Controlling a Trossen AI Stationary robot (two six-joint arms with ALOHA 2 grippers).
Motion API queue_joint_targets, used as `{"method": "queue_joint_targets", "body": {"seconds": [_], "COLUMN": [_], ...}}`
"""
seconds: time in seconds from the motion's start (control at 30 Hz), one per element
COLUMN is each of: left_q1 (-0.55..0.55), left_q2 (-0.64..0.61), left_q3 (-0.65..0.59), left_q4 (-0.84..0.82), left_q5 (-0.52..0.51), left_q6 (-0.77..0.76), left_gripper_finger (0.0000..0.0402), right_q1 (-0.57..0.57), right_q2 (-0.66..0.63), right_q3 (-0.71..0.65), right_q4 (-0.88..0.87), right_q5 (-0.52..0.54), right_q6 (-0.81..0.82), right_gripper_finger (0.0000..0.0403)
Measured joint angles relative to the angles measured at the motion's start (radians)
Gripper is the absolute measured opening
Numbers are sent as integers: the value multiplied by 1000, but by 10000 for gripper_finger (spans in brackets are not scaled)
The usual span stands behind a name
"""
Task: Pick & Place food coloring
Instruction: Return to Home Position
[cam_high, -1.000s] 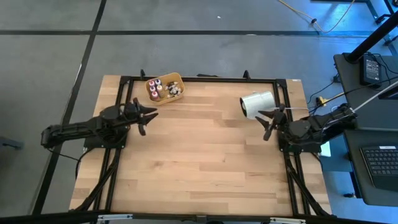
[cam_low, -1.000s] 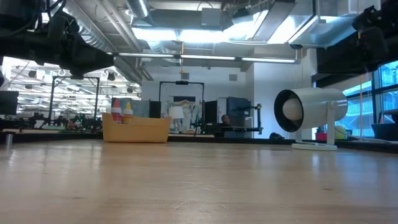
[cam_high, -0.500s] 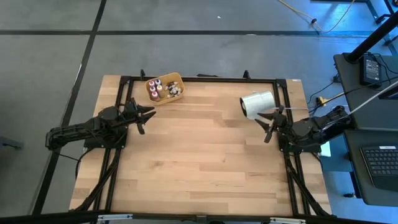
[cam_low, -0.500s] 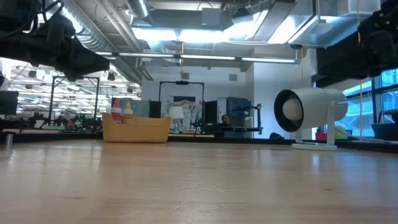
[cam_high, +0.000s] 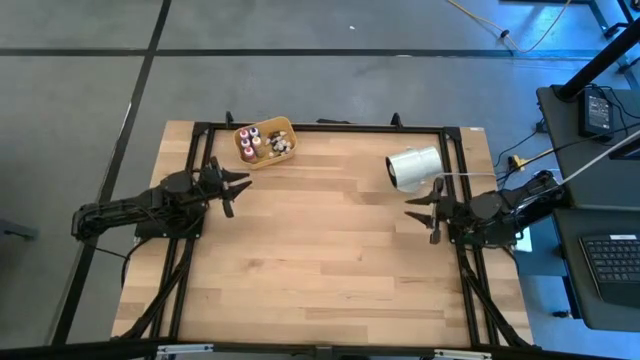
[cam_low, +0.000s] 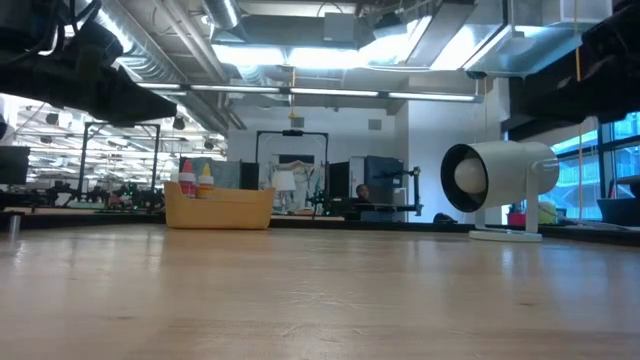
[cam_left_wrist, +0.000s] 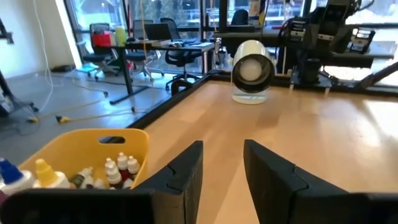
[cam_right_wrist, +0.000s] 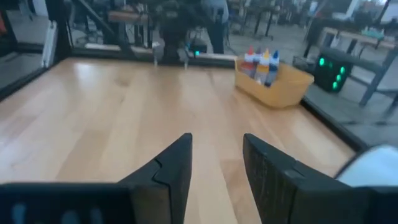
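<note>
Tiny food coloring (cam_high: 262, 143) bottles stood upright in yellow bin (cam_high: 290, 128), pale caps up, red, orange, blue bodies, left gripper (cam_high: 237, 192) and right gripper (cam_high: 421, 212) fingers spread, empty.

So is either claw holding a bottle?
No: left gripper and right gripper are open and empty; the bottles sit in the yellow bin.

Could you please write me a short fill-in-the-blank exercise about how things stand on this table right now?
1. The food coloring bottles all sit ____ the yellow bin.
2. The left gripper and the right gripper both have their fingers ____, holding nothing.
3. The white cylinder stands on its base at the table's ____ edge, opposite the bin.
Missing words: inside; open; right.
</note>
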Motion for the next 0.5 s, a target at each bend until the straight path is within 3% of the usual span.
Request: {"method": "queue_joint_targets", "body": {"seconds": [0.5], "left_q1": [0], "left_q2": [0], "left_q3": [0], "left_q4": [1], "left_q5": [-1], "left_q6": [40], "left_gripper_finger": [110], "right_q1": [0], "right_q2": [0], "right_q3": [0], "right_q4": [-8], "right_q5": [11], "right_q6": [145], "right_gripper_finger": [145]}}
